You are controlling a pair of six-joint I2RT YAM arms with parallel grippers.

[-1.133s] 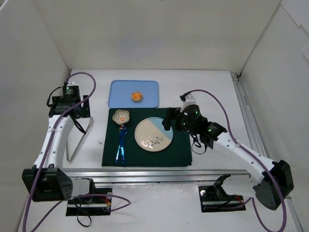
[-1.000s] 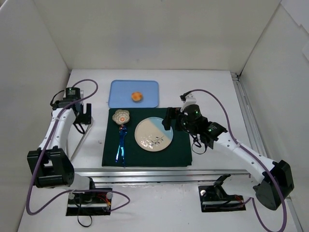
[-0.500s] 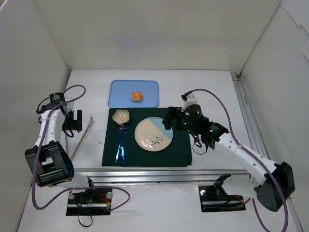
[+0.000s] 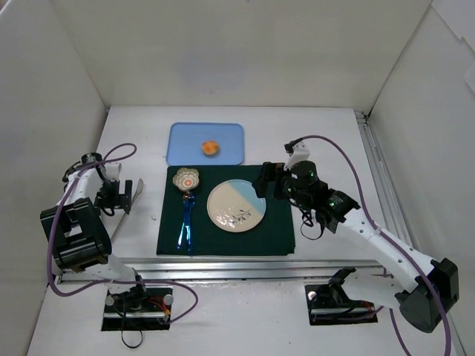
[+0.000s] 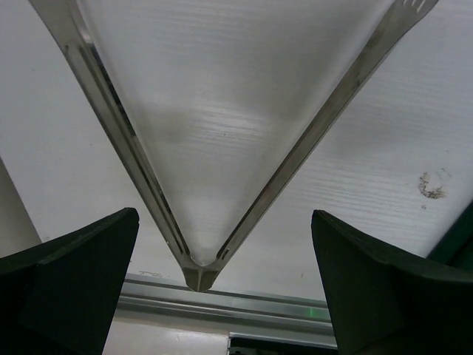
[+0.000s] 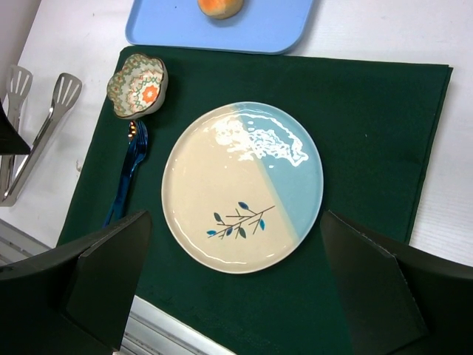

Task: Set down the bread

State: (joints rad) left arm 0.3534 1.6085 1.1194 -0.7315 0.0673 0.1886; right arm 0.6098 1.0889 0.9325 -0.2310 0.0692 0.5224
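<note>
The bread (image 4: 211, 147), a small golden-brown bun, lies on a blue tray (image 4: 230, 137) at the back; the right wrist view shows it at the top edge (image 6: 220, 6). A cream and blue plate (image 4: 236, 206) sits on a dark green mat (image 4: 278, 233). My right gripper (image 4: 263, 182) is open and empty, hovering over the plate (image 6: 242, 186) with its fingers (image 6: 81, 285) wide apart. My left gripper (image 4: 111, 194) is open at the far left, its fingers (image 5: 66, 296) either side of the hinge end of metal tongs (image 5: 198, 274) lying on the table.
A flower-shaped patterned dish (image 4: 187, 179) and a blue fork (image 4: 185, 222) lie on the mat's left side. The tongs (image 4: 128, 194) lie left of the mat. An aluminium rail (image 4: 223, 263) runs along the near table edge. White walls enclose the table.
My left arm has swung left and folded back toward the near-left, coming down over the tongs. My right gripper has shifted slightly right. The bread has not moved.
</note>
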